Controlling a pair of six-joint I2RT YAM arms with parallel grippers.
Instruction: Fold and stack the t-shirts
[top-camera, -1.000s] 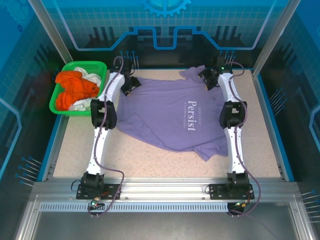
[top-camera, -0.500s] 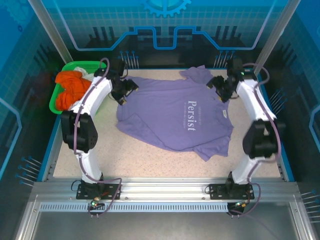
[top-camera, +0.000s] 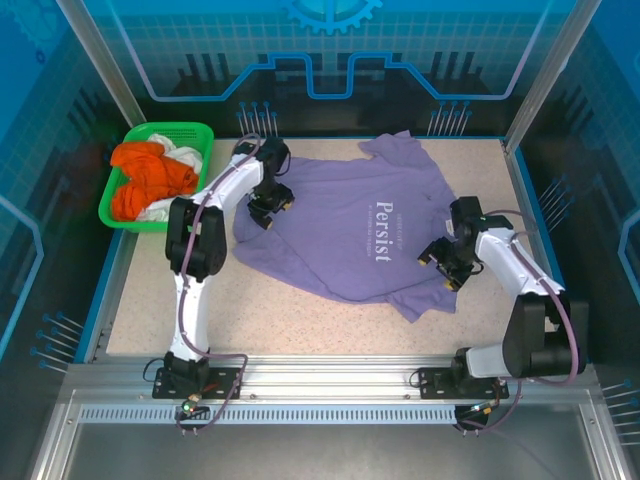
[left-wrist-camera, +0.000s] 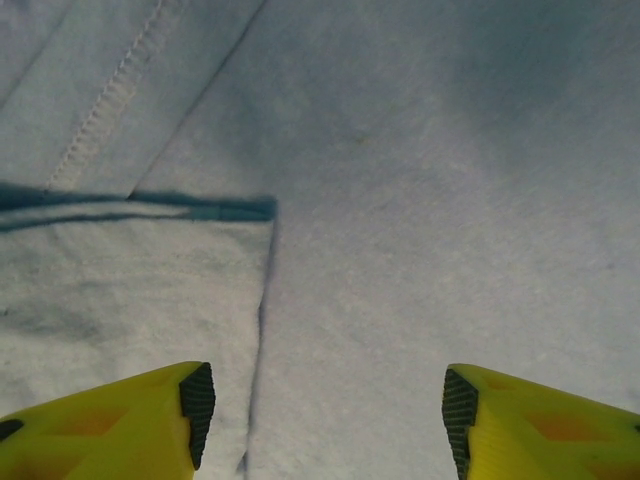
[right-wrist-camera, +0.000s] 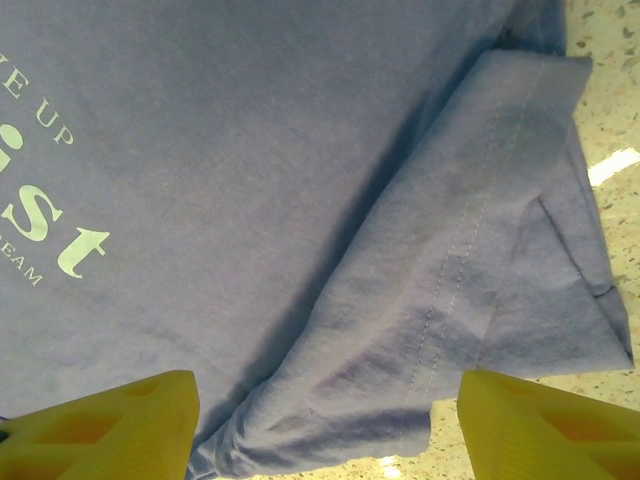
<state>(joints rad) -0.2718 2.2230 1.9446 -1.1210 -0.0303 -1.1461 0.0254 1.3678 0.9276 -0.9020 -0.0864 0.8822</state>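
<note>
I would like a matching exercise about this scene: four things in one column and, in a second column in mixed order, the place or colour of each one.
Things:
1. purple t-shirt
2. orange t-shirt
3. green basket
4. "Persist" lettering

Places or colours:
A. at the far left corner of the table
B. white, printed on purple cloth
C. crumpled inside the basket
D. spread out in the middle of the table

Pairs: 1-D, 2-C, 3-A, 4-B

The lavender t-shirt (top-camera: 340, 230) is soft matt cloth, the table (top-camera: 280, 310) speckled and glossy, the basket (top-camera: 175, 127) plastic.
</note>
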